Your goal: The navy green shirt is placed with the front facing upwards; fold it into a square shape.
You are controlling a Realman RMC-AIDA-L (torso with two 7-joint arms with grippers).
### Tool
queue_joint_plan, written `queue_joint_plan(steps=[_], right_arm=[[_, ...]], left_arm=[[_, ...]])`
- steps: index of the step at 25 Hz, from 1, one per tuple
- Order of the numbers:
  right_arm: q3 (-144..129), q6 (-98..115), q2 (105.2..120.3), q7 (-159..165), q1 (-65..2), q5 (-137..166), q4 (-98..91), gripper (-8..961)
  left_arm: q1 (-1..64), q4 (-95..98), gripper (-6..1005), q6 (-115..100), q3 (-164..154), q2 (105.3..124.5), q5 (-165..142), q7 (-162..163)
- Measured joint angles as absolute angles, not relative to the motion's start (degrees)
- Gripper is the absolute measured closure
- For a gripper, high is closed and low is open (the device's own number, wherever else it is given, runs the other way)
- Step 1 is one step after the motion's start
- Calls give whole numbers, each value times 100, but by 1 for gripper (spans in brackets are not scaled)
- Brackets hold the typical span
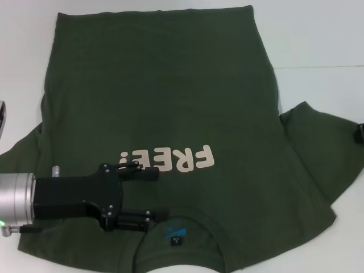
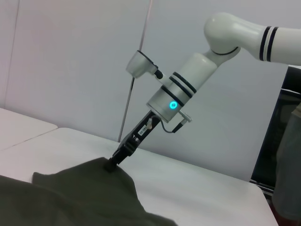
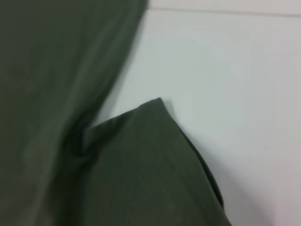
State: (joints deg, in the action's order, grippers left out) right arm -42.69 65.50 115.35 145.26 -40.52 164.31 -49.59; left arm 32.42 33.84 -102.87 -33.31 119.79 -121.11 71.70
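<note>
Black left claw (image 1: 156, 193) open over matte olive cotton — navy green shirt (image 1: 165, 96).

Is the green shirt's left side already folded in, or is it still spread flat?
Left side still spread flat: the navy green shirt shows its left sleeve, and its right sleeve lies spread.

The navy green shirt (image 1: 165, 108) carries pale lettering "FREE!" (image 1: 166, 160) across its chest, upside down in the head view, while the blue collar print (image 1: 174, 232) is unreadable.
</note>
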Motion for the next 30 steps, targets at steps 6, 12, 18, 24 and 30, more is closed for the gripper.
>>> queue_joint_plan(steps=[6,12,18,24,30], right_arm=[[-4254,6306,11523,14547,-4003,16481,-5157,917],[-4300,6363,11600,14431,-4098,16306,-5235,918],[-4418,7093,11854,14060,-4135,15275,-5798,918],[-5020,7276,11966,13910,-4134,14254,-5938,917],[-5706,6870,11982,13907,-4134,13934,-5672,889]], left_arm=[[3243,3384,113,-10271,-3331,11994,-12111,7179],[3243,3384,114,-10244,-3331,12000,-12111,7181],[3243,3384,113,-10236,-3331,12006,-12111,7181],[3243,3384,114,-10229,-3331,12006,-12111,7181],[3211,3384,114,-10229,-3331,12006,-12111,7181]])
